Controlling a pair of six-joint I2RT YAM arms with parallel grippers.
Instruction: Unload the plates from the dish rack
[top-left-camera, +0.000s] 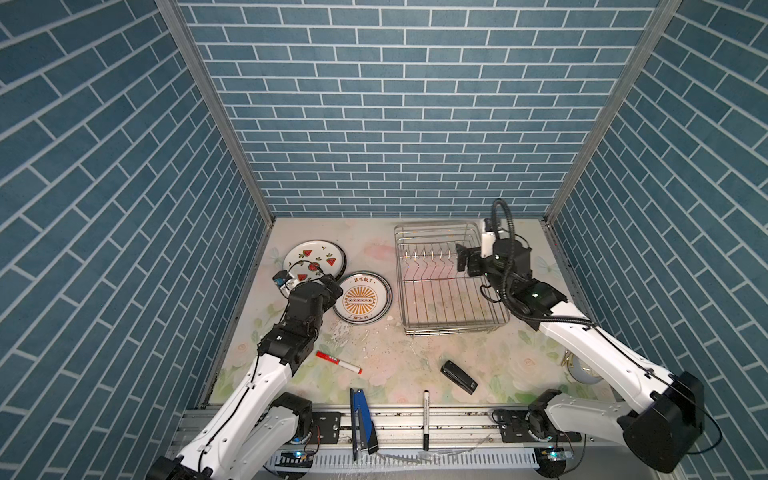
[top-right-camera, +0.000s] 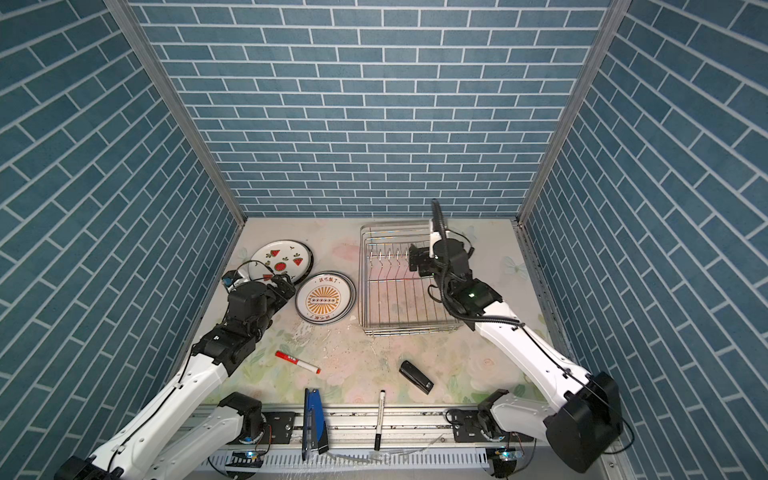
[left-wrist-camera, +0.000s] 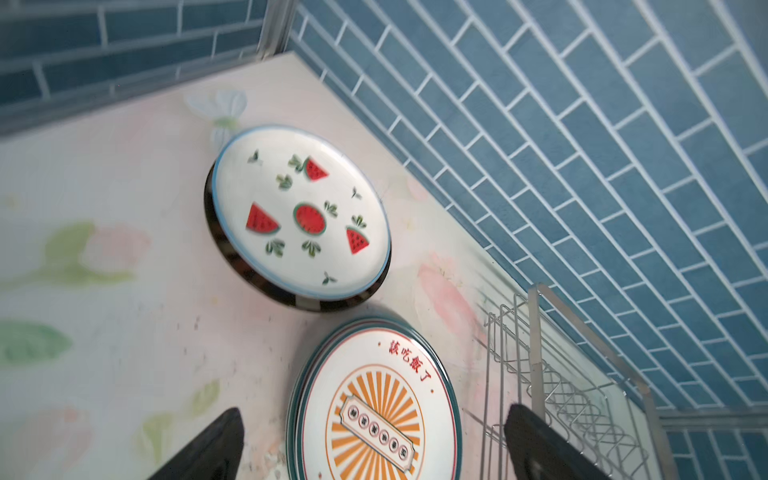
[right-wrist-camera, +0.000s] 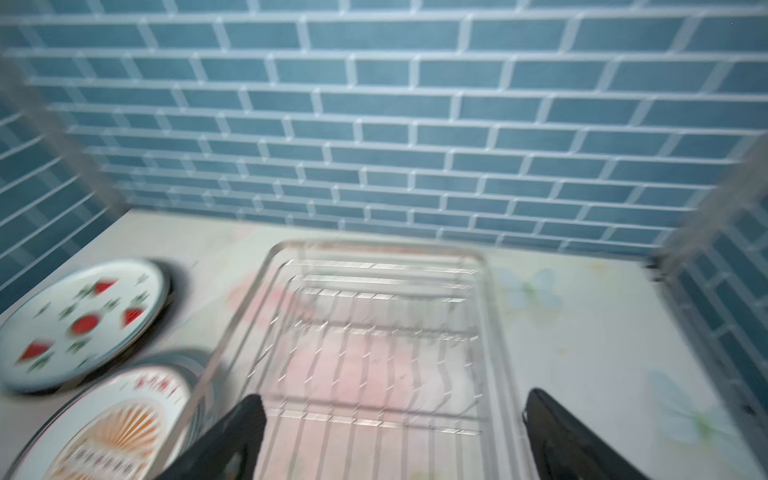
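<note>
The plates lie in two stacks on the table, left of the dish rack. A watermelon-print plate tops one stack (top-left-camera: 313, 259) (top-right-camera: 282, 258) (left-wrist-camera: 301, 212) (right-wrist-camera: 79, 324), and a sunburst plate tops the other (top-left-camera: 363, 297) (top-right-camera: 326, 297) (left-wrist-camera: 374, 415) (right-wrist-camera: 108, 436). The silver wire dish rack (top-left-camera: 455, 328) (top-right-camera: 407, 329) (left-wrist-camera: 561, 386) (right-wrist-camera: 374, 266) holds no plate that I can see. My left gripper (top-left-camera: 328, 286) (top-right-camera: 284, 286) (left-wrist-camera: 374, 411) hovers open over the near-left edge of the sunburst stack, holding nothing. My right gripper (top-left-camera: 463, 259) (top-right-camera: 417, 259) (right-wrist-camera: 395, 397) is open and empty above the rack's prongs.
A red marker (top-left-camera: 337, 362), a black stapler (top-left-camera: 459, 377), a blue stapler (top-left-camera: 360, 419) and a black marker (top-left-camera: 426, 419) lie toward the front edge. A pale round object (top-left-camera: 582, 372) sits partly under the right arm. Blue tiled walls close in three sides.
</note>
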